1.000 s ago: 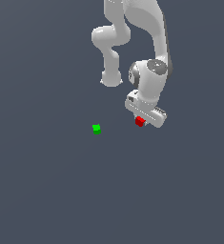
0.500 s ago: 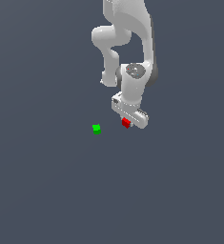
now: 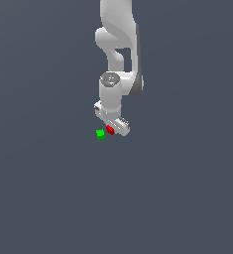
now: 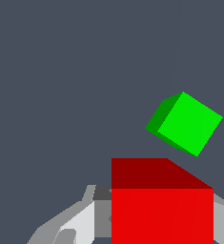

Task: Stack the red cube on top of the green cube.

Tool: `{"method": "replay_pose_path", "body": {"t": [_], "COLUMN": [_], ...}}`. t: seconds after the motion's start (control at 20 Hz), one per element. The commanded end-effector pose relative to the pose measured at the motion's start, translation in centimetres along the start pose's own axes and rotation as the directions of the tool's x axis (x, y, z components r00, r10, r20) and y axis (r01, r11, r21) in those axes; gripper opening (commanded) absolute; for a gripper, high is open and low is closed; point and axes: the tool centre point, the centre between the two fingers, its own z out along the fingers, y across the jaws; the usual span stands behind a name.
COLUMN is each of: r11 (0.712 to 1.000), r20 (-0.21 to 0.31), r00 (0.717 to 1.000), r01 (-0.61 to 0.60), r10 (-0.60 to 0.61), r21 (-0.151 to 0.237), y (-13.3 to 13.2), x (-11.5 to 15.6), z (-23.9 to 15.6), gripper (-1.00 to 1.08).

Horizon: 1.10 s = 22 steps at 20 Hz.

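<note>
- While the red cube (image 3: pixel 109 129) sits clamped between the fingers of the pincer (image 3: pixel 111 130), the step in hand reads as carrying it over the green cube (image 3: pixel 100 134), which lies on the floor just beside the pincer, toward the exterior view's left and a little lower in that picture.
- To do this well, I judge the pincer should travel high enough that the red cube's underside clears the green top, and stop only when the two are centred one above the other.
- In the wrist view the green cube (image 4: pixel 186 124) looks turned relative to the red cube (image 4: pixel 162 205), so a twist of the wrist to square the faces would likely give a steadier rest.
- Lowering should be slow and straight, and the fingers parted only once the red cube rests flat; a release from any height, or off-centre, risks a tumble.
- Both cubes are plain, flat-faced solids with sharp edges and an even matte colour, bright red and bright green, alike in size and much smaller than the pincer.
- The pincer's fingers (image 4: pixel 77 224) are smooth pale grey with darker insets.
- The floor (image 3: pixel 48 198) is a uniform slate-grey plane without texture.
</note>
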Motion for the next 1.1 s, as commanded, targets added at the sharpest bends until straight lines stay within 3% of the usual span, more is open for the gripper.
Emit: {"method": "replay_pose_path", "body": {"t": [0.0,0.4,0.8,0.85,1.05], "r11": [1.0,1.0,1.0,1.0,1.0], "r20": [-0.001,0.0,0.0,0.0,0.0], "r00": [1.0,1.0,1.0,1.0,1.0], "r01": [0.002,0.002,0.002,0.002,0.002], "r10": [-0.002,-0.002,-0.002,-0.002,-0.002], "r21": [0.001,0.001,0.001,0.001,0.001], "y": [1.5,4.4,4.6,4.6,4.6], "x": [1.3,4.0,4.4,4.4,4.4], "z": [0.5,1.5,1.6,1.6,1.6], "gripper": [-1.0,-1.0,-1.0,1.0,1.0]}}
